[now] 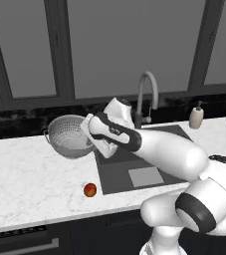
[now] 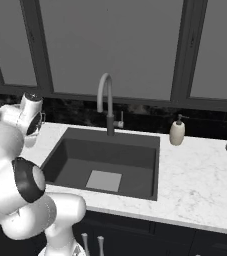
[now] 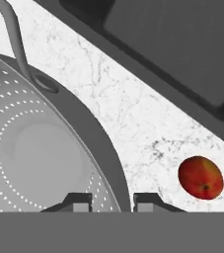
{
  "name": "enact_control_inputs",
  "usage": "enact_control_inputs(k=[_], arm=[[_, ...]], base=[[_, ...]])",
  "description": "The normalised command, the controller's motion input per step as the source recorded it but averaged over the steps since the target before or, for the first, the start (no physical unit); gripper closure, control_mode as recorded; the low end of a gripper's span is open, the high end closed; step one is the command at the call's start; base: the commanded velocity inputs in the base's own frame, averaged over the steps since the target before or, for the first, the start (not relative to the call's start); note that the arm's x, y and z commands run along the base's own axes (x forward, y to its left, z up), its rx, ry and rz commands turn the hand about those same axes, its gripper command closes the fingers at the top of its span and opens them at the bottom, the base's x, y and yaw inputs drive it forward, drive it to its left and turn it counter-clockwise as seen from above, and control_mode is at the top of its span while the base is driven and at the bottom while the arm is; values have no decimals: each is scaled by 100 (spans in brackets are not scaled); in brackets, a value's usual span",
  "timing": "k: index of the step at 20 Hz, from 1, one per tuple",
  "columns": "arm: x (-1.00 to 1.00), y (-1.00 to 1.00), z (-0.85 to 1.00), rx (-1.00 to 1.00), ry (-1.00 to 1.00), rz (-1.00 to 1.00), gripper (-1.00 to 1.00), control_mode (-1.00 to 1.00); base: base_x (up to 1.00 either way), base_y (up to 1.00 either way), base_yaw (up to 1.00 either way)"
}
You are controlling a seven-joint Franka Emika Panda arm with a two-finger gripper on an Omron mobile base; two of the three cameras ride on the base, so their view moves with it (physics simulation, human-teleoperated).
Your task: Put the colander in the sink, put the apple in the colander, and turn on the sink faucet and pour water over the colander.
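Colander (image 1: 72, 135) was seen on the white marbled counter (image 1: 25, 179), just left of the sink (image 1: 134, 172), with its right rim caught between the two dark fingertips of the gripper (image 3: 112, 201); one tip stood inside the bowl, the other outside, so the jaws were clamped narrowly on the colander wall. In the left base view the hand was pressed against the bowl's right side. The bowl was shown as round, silvery and perforated in neat dotted rings, with a thin loop handle (image 3: 15, 39) on the rim. Apple (image 3: 201, 177), small, glossy red-orange with a yellowish patch, was found on the counter beside the colander, apart from the gripper. The sink was rendered as a dark rectangular basin, with an arched grey sink faucet (image 1: 145, 97) behind it.
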Motion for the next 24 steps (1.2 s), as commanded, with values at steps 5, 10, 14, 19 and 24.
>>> enact_control_inputs(k=[5,10,14,19,24], arm=[[-58,-71,32,28,2,-3,100,-100],[-43,-71,23,15,12,0,100,-100],[-30,-66,13,4,26,0,100,-100],[-14,-73,8,0,28,0,100,-100],[-9,-80,2,-1,10,2,100,-100]], base=[[0,0,0],[0,0,0],[0,0,0],[0,0,0],[0,0,0]])
